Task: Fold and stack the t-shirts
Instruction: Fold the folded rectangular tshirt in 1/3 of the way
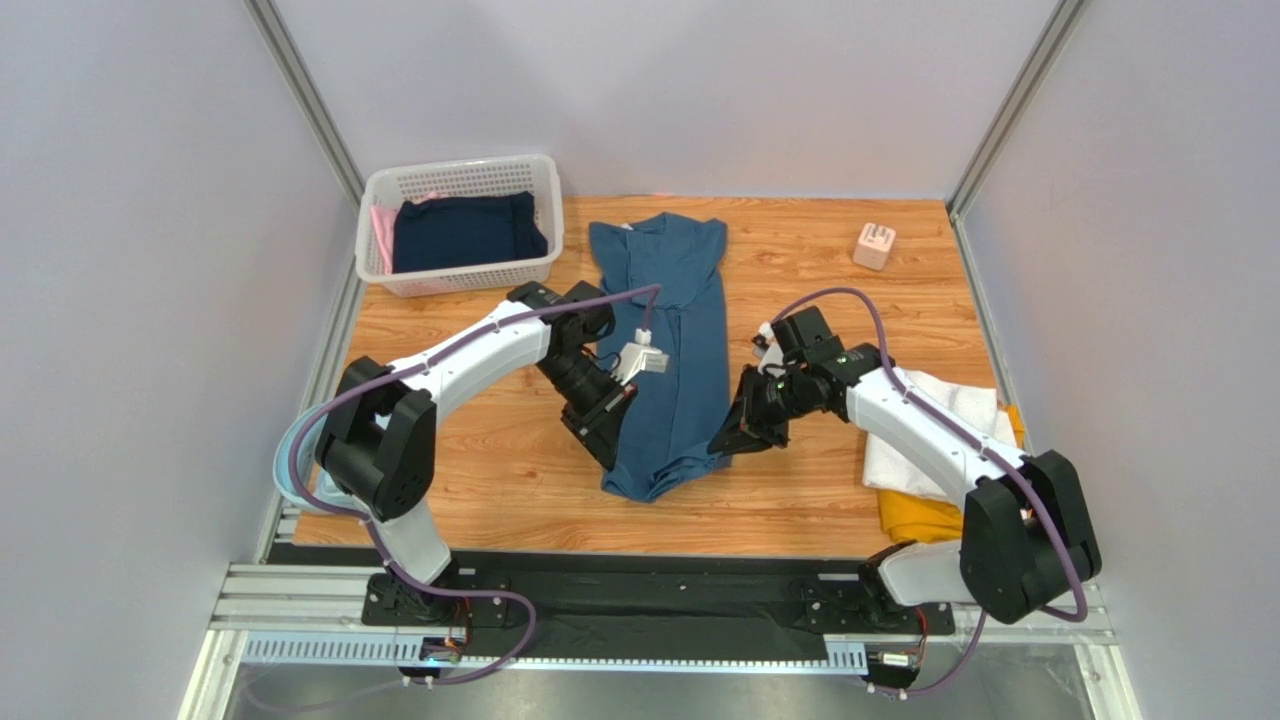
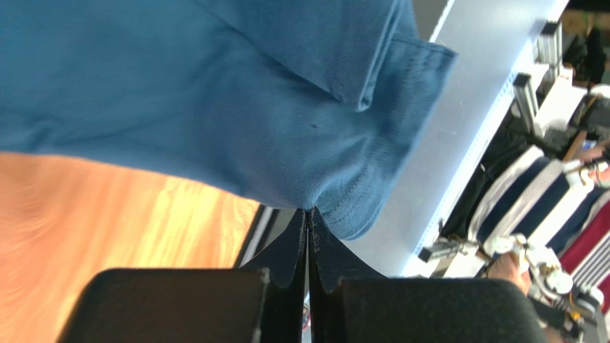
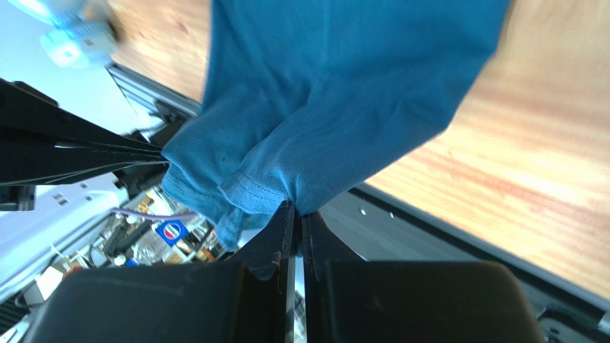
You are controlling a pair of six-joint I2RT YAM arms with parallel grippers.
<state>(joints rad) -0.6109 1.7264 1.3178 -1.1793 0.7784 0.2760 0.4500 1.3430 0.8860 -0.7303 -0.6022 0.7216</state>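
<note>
A teal-blue t-shirt (image 1: 666, 338) lies folded into a long narrow strip down the middle of the table. Its near end is lifted. My left gripper (image 1: 606, 425) is shut on the near left corner of its hem; in the left wrist view the cloth (image 2: 215, 100) is pinched between the tips (image 2: 309, 212). My right gripper (image 1: 732, 438) is shut on the near right corner; the right wrist view shows the hem (image 3: 315, 107) bunched in the tips (image 3: 296, 209). A folded white t-shirt (image 1: 944, 425) lies on a mustard-yellow one (image 1: 920, 518) at the right.
A white lattice basket (image 1: 460, 225) at the back left holds dark navy and pink cloth. A small pale box (image 1: 873, 245) sits at the back right. Metal frame posts and grey walls enclose the wooden table (image 1: 496, 465).
</note>
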